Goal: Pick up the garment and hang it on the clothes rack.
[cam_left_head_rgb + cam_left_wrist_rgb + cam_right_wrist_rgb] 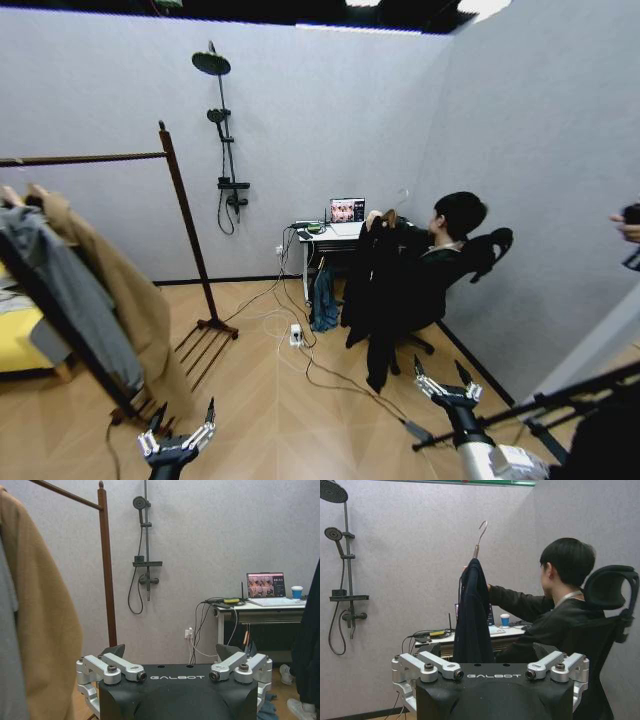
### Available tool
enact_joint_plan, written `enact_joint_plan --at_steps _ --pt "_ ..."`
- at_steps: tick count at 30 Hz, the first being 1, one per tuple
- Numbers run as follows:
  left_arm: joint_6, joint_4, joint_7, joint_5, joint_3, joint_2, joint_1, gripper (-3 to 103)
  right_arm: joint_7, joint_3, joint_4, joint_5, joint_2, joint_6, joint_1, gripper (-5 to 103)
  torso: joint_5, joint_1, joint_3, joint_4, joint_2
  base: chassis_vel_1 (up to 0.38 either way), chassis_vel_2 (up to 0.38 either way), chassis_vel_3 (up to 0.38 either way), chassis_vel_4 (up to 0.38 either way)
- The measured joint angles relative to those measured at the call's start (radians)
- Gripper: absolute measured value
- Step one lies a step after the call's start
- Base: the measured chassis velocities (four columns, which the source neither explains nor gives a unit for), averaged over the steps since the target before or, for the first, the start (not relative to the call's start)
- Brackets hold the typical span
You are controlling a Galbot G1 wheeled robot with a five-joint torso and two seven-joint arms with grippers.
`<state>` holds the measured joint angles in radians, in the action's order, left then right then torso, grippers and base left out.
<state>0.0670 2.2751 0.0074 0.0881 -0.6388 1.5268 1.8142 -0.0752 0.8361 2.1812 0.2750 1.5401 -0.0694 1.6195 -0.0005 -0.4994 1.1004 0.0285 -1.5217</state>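
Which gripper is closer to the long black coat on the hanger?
Right. The right gripper is open just below the long black coat; the left gripper, also open, is low near the dark wooden rack.

Rack [186,215] cut by the head view's left edge, its rail running out of frame and its other post only partly seen; base partly hidden behind the tan coat [130,290] and grey garment [60,290]. Lower garment [472,615] hidden behind the right gripper [490,672] body in the right wrist view, where the fingertips themselves stay in sight. Laptop [347,210] screen too small to read.
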Motion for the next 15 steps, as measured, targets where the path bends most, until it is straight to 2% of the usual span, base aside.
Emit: enact_joint_plan --at_steps 1,2,3,4,5,6,7,8,9,11,12,13,14,15 --pt "0.0 0.0 0.0 0.0 0.0 0.0 0.0 100 -0.001 0.0 0.005 0.0 -0.001 -0.001 0.002 100 -0.0002 0.0 0.0 0.0001 0.0 -0.373 0.382 0.405 -0.373" --pt "0.0 0.0 0.0 0.0 0.0 0.0 0.0 100 -0.003 -0.001 0.006 0.0 -0.002 -0.002 0.002 100 0.0018 0.0 0.0 0.0 0.0 -0.373 0.356 0.341 -0.373" --pt "0.0 0.0 0.0 0.0 0.0 0.0 0.0 100 -0.003 -0.001 0.006 0.0 -0.002 -0.002 0.002 100 0.0018 0.0 0.0 0.0 0.0 -0.373 0.356 0.341 -0.373" --pt "0.0 0.0 0.0 0.0 0.0 0.0 0.0 100 -0.007 -0.002 0.009 -0.001 -0.003 -0.008 0.001 100 0.0012 0.0 0.0 -0.0001 0.0 -0.325 0.356 0.384 -0.339" --pt "0.0 0.0 0.0 0.0 0.0 0.0 0.0 100 -0.017 -0.002 0.019 -0.004 -0.003 -0.016 0.003 100 -0.001 0.0 0.0 0.0003 0.0 -0.363 0.317 0.384 -0.362" --pt "0.0 0.0 0.0 0.0 0.0 0.0 0.0 100 -0.017 -0.002 0.019 -0.004 -0.003 -0.016 0.003 100 -0.001 0.0 0.0 0.0003 0.0 -0.363 0.317 0.384 -0.362" --pt "0.0 0.0 0.0 0.0 0.0 0.0 0.0 100 -0.021 -0.002 0.023 -0.006 -0.003 -0.018 0.005 100 -0.0007 0.0 0.0 0.0001 0.0 -0.363 0.317 0.34 -0.362" --pt "0.0 0.0 0.0 0.0 0.0 0.0 0.0 100 -0.023 -0.001 0.041 -0.023 -0.004 -0.024 0.013 100 0.0019 0.0 0.0 -0.0001 0.0 -0.351 0.345 0.344 -0.378" --pt "0.0 0.0 0.0 0.0 0.0 0.0 0.0 100 -0.023 -0.001 0.041 -0.023 -0.004 -0.024 0.013 100 0.0019 0.0 0.0 -0.0001 0.0 -0.351 0.345 0.344 -0.378" --pt "0.0 0.0 0.0 0.0 0.0 0.0 0.0 100 -0.001 0.007 0.088 -0.055 -0.006 -0.038 0.015 100 -0.001 0.0 0.0 0.0003 0.0 -0.388 0.331 0.36 -0.343" --pt "0.0 0.0 0.0 0.0 0.0 0.0 0.0 100 -0.001 0.007 0.088 -0.055 -0.006 -0.038 0.015 100 -0.001 0.0 0.0 0.0003 0.0 -0.412 0.316 0.376 -0.369" --pt "0.0 0.0 0.0 0.0 0.0 0.0 0.0 100 0.022 0.014 0.12 -0.054 -0.013 -0.023 0.009 100 0.0018 0.0 0.0 0.0002 0.0 -0.3 0.358 0.352 -0.369" --pt "0.0 0.0 0.0 0.0 0.0 0.0 0.0 100 0.022 0.014 0.12 -0.054 -0.013 -0.023 0.009 100 0.0018 0.0 0.0 0.0002 0.0 -0.3 0.358 0.352 -0.369" --pt "0.0 0.0 0.0 0.0 0.0 0.0 0.0 100 0.047 0.027 0.156 -0.029 -0.028 0.012 -0.003 100 0.0012 0.0 0.0 -0.0002 0.0 -0.3 0.274 0.324 -0.295"
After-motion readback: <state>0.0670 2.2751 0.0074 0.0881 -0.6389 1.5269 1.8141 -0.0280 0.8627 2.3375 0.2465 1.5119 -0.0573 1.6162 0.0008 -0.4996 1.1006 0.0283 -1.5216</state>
